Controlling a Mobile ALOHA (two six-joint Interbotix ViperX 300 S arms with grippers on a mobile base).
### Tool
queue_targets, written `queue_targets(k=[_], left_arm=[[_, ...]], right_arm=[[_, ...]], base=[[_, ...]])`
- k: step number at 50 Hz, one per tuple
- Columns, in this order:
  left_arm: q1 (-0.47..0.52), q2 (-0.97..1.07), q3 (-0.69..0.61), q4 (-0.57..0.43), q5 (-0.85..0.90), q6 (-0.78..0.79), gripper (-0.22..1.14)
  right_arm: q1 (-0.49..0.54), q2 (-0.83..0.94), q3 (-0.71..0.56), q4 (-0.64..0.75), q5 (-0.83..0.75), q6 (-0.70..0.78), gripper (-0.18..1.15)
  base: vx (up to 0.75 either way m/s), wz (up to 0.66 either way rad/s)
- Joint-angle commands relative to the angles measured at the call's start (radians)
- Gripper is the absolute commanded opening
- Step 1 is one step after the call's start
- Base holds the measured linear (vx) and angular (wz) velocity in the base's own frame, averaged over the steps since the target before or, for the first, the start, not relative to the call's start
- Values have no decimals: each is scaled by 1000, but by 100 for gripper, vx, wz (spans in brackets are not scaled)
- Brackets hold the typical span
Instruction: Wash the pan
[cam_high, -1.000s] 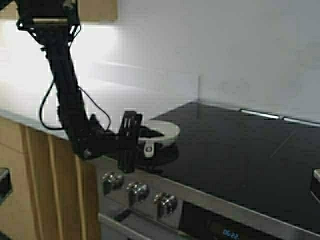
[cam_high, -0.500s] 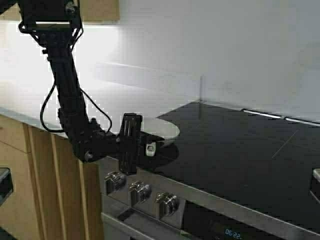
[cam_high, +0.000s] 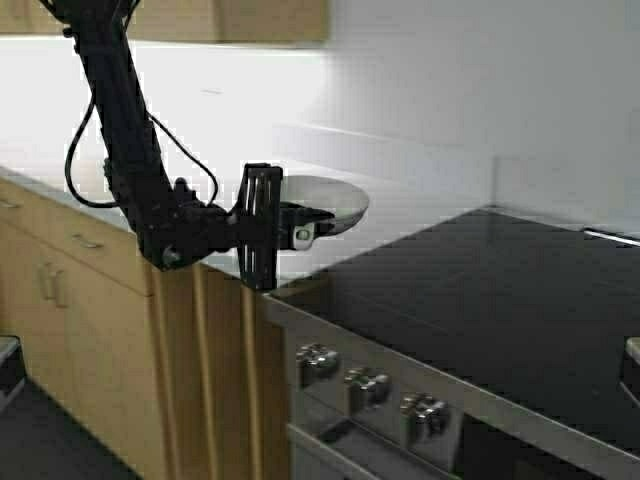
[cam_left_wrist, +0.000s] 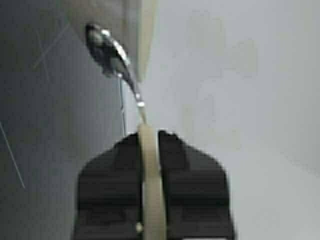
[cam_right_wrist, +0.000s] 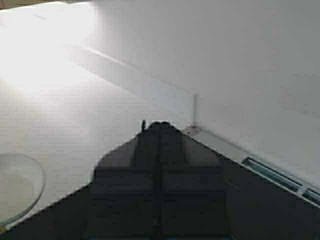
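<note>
The left gripper (cam_high: 300, 233) is clamped on the handle of the pan (cam_high: 325, 200), holding it clear above the white counter (cam_high: 420, 215), left of the stovetop (cam_high: 480, 300). The right gripper (cam_right_wrist: 160, 131) is closed and empty. No sink shows, so I judge washing not yet begun.

my left gripper (cam_left_wrist: 150, 145) has matt black plastic fingers, and they press on the pale, smooth handle of the pan (cam_high: 325, 203), which looks like cream enamel with a soft sheen; a shiny metal rivet plate joins handle to bowl. my right gripper (cam_right_wrist: 160, 127) shows the same dull black plastic. the stovetop (cam_high: 500, 300) is glossy black glass, its knobs (cam_high: 370, 383) brushed metal. the cabinet (cam_high: 90, 290) is pale matt wood, the countertop (cam_high: 150, 150) smooth and white.
</note>
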Motion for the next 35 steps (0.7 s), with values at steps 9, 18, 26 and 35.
queue_targets(k=[9,18,26,35], left_arm=[[9,-147,115,-20,-25,38,2],[9,-160,153,-18,-32,64,2],[9,-153,158,-20,-48,74,2],[9,-129,133,-15,-49,75,2]], right_arm=[[0,43,-29,-2,9,3,7],[0,44,-31,-2,11,5,7],[2,44,-32,-2,11,5,7],[2,46,-34,-2,11,5,7]], base=[[6,55],[6,57],[5,54],[5,49]])
